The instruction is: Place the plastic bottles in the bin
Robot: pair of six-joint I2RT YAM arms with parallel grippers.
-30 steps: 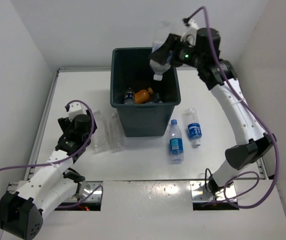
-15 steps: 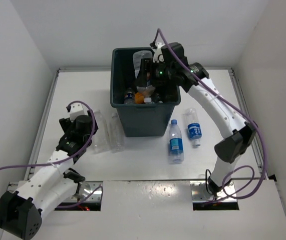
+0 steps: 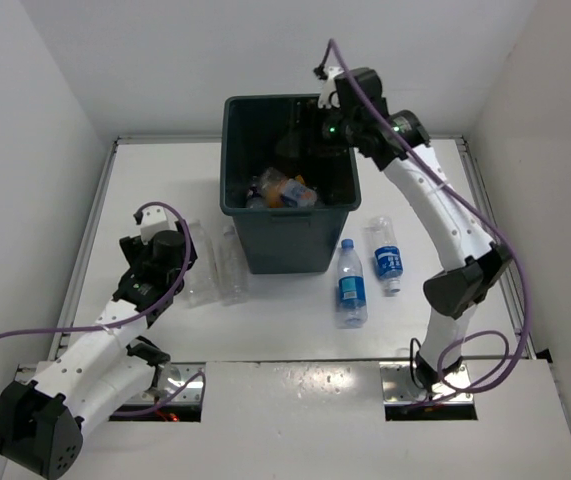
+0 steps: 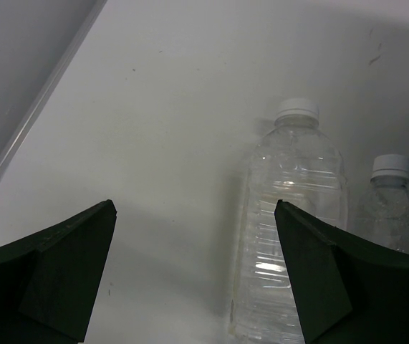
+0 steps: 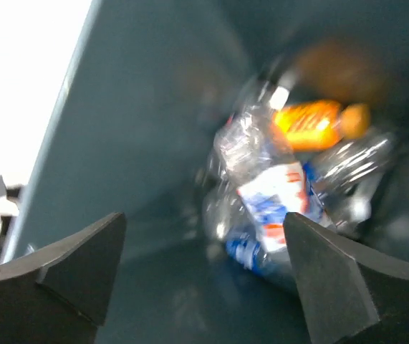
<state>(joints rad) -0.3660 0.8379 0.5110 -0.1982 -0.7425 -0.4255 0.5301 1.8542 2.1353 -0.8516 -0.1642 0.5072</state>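
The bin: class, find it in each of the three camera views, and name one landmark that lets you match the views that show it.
Top external: the bin stands upper centre, seen from above, open top showing.
Left wrist: not in it.
Right wrist: the bin fills the picture, seen from inside; its grey wall runs down the left.
Shared landmark: the orange-labelled bottle lying inside the bin, upper right in the right wrist view.

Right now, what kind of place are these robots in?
Probably a robot lab test booth: plain white walls box in a white table, two arms are bolted at its edge, and a bin and plastic bottles are set out.
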